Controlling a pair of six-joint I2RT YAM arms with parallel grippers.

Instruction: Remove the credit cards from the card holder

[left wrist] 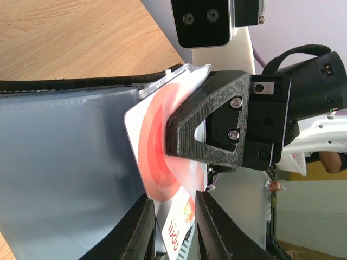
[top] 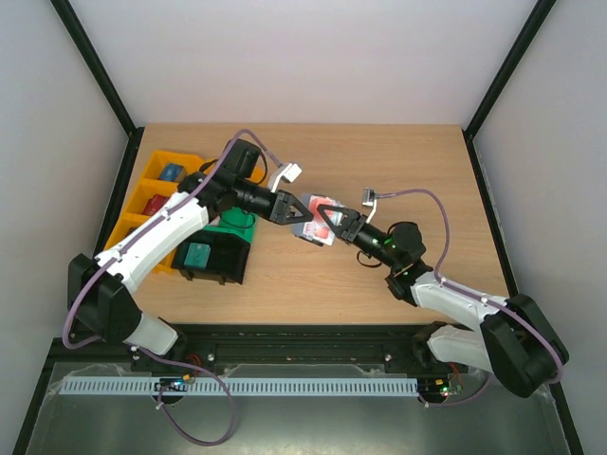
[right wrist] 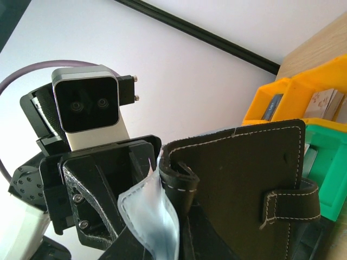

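one card (left wrist: 150, 149) — left jaws closing

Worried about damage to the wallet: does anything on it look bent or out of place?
In the right wrist view, a pale clear pocket curls away from the edge of the card holder instead of lying flat. Nothing looks torn.

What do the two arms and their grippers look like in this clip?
The left arm and right arm have white link shells with black joints and bases; a purple cable runs along each. The left gripper and right gripper carry black, rough-textured triangular fingers fixed with screws. Each wrist bears a black-fronted two-lens camera.
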